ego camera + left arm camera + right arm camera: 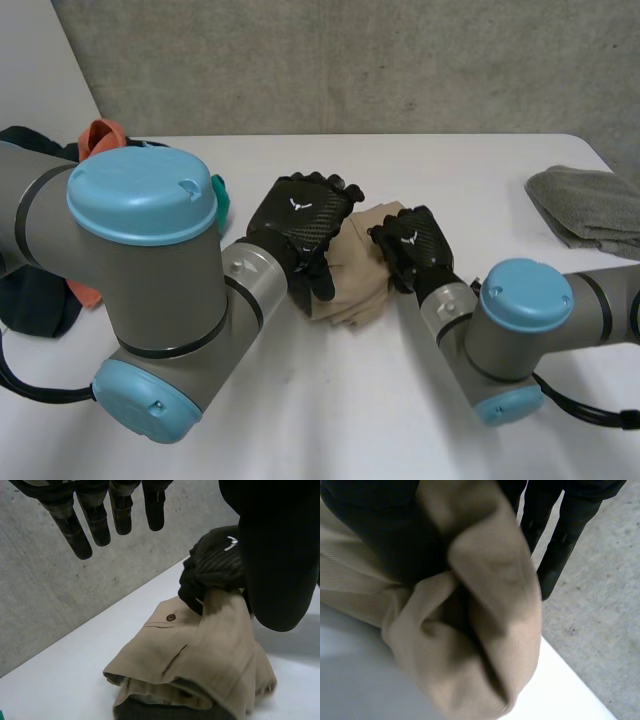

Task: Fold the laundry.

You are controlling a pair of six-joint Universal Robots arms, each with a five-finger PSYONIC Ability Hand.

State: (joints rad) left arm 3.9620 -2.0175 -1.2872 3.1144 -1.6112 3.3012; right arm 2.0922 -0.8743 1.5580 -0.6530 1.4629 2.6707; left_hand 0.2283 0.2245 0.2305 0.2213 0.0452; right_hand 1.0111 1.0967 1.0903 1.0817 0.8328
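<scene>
A folded tan garment (360, 275) with a button lies in the middle of the white table (330, 410). My left hand (300, 215) hovers over its left part, fingers (95, 520) straight and spread, holding nothing. My right hand (412, 245) is at the garment's right edge. In the left wrist view the right hand (217, 562) curls over the tan garment (200, 655) at its far edge. In the right wrist view a bunched fold of the tan garment (490, 605) is gathered against my right hand (375, 535).
A grey cloth (590, 205) lies at the table's right edge. At the far left sits a pile of clothes: orange (100, 135), teal (218, 195) and dark (40, 300) pieces. A concrete wall (350, 60) stands behind the table.
</scene>
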